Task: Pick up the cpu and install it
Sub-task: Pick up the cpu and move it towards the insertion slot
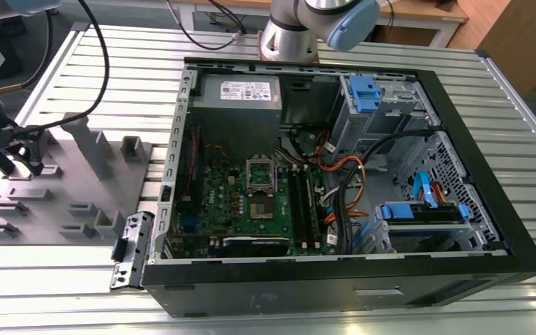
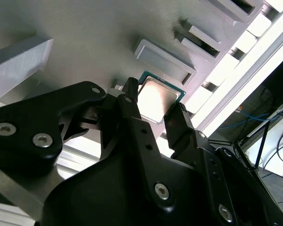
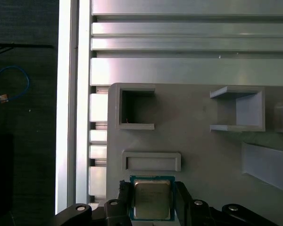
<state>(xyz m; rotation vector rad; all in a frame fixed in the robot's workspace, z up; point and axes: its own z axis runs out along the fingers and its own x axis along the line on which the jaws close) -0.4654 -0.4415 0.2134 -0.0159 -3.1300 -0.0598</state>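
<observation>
Over the tray [image 1: 63,185] on the table [image 1: 91,63], at the exterior view's left, the tool [image 2: 153,98] grips the cpu [image 3: 152,200] by two opposite edges, apparently to keep its metal top untouched, well apart from the motherboard [image 1: 249,202].

**Setting.** The work surface is a slotted aluminium table [image 1: 491,91] of parallel ribbed profiles, spanning the exterior view. At 12 o'clock, beyond its far edge, stands a wood-topped desk [image 1: 417,8] on a white frame. At 2 o'clock is a brown wooden panel [image 1: 524,35]. In the first wrist view, a dark floor [image 3: 23,155] beside the table edge carries a loose blue cable [image 3: 12,77]. Diffuse light glares off the profiles.
</observation>
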